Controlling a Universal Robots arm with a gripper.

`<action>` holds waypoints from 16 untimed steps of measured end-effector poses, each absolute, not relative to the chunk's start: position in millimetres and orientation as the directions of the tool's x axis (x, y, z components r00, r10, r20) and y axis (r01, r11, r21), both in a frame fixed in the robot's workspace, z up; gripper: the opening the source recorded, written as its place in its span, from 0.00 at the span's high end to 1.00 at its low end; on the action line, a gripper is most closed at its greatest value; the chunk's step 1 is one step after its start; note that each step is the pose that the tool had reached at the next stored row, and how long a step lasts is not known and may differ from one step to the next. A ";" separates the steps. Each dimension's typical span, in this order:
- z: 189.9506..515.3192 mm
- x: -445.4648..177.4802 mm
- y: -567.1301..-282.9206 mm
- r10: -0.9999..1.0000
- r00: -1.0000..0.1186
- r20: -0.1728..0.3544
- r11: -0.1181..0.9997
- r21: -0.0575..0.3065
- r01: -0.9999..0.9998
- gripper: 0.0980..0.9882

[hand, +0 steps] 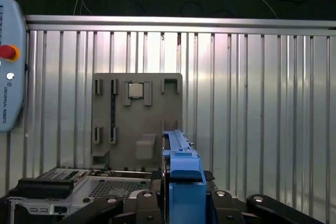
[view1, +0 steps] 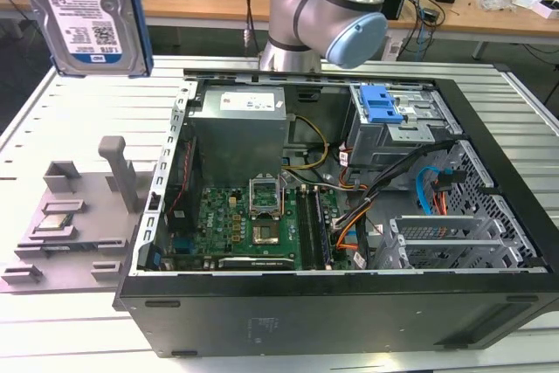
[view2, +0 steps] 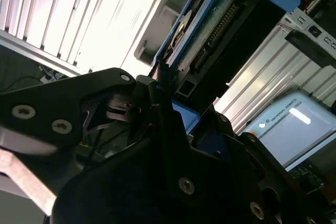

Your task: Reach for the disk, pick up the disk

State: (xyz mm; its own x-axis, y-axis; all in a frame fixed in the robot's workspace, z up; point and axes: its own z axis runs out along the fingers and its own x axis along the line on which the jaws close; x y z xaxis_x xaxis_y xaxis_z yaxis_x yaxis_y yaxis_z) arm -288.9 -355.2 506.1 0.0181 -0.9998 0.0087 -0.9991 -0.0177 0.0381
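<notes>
The gripper (hand: 184, 200) is clamped on the disk (hand: 181, 174): in the first wrist view its black fingers (hand: 149, 205) sit tight against both sides of the blue carrier frame, and the disk stands edge-on between them. In the second wrist view the disk (view2: 207, 32) reaches out from the black gripper body, showing its blue edge and the row of connector pins on its underside.

In the exterior view the disk (view1: 87, 10) hangs upright at the exterior view's upper left, its white-and-blue label facing the camera. It is lifted clear of the slatted metal table (view1: 96, 120) and well apart from the open computer case (view1: 489, 242).

Below the disk, on the table beside the case at the exterior view's left, lies a grey holder plate (view1: 105, 181) with a small square silver chip (view1: 54, 223) seated in it. The first wrist view shows the same plate (hand: 136, 129) and chip (hand: 135, 90) beyond the disk's edge.

Inside the case sit the green motherboard (view1: 236, 224), a grey power supply (view1: 240, 124) and a blue latch piece (view1: 380, 104) on its metal cage. The arm (view1: 327, 10) rises behind the case. A pale handheld control unit (hand: 10, 66) with a red button lies on the table
</notes>
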 end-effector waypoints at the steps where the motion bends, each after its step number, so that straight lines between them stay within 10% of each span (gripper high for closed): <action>1: 506.2 -281.5 -355.2 -1.000 0.018 0.009 -0.018 0.038 -0.999 0.70; 16: 506.1 -216.1 -355.2 -1.000 0.018 0.009 -0.018 0.038 -0.999 0.70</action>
